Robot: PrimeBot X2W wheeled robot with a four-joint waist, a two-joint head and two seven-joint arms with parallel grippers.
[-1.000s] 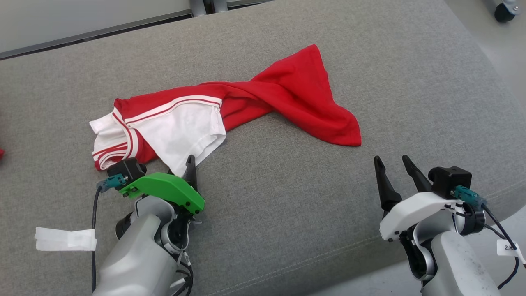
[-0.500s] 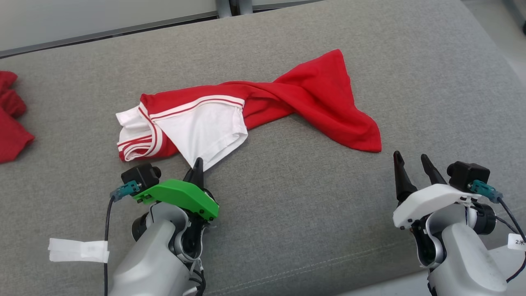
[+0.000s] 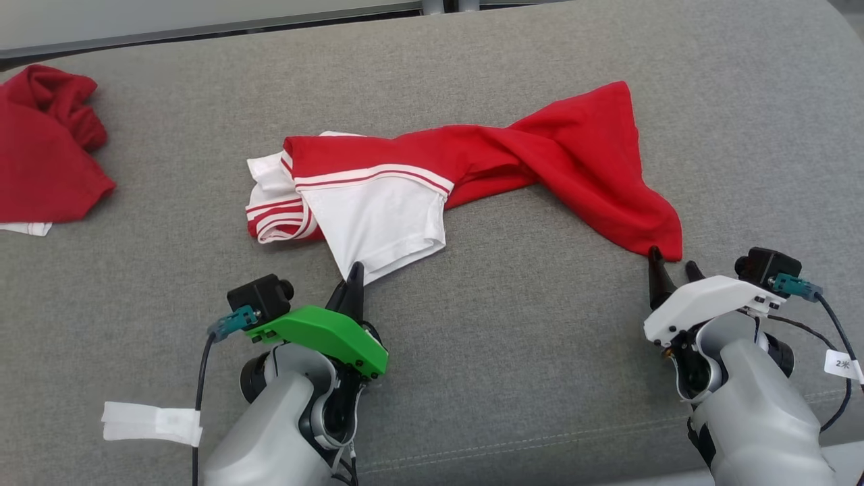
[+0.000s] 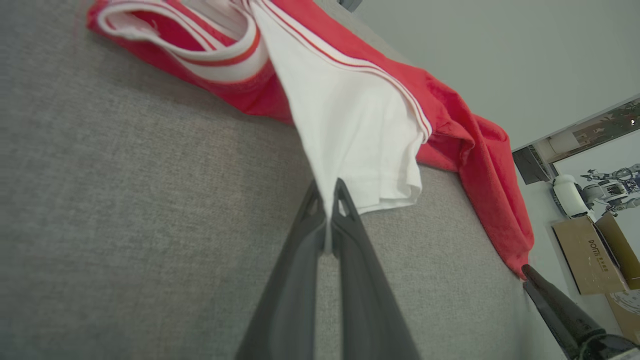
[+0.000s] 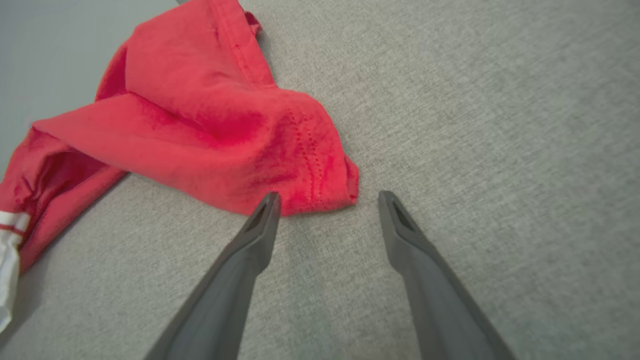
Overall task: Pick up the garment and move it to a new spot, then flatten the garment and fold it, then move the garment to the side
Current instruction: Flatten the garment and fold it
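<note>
Left gripper [image 3: 354, 271] clamped on a white corner of the garment [image 3: 540, 155]; right gripper [image 3: 671, 260] low, splayed, at its red hem.

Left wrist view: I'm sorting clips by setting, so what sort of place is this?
Probably a robotics lab or workshop: cardboard boxes stand beyond the grey cushioned surface, near what looks like another robot.

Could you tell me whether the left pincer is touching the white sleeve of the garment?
Touching. The left wrist view shows the left pincer shut on a corner of the white sleeve.
</note>
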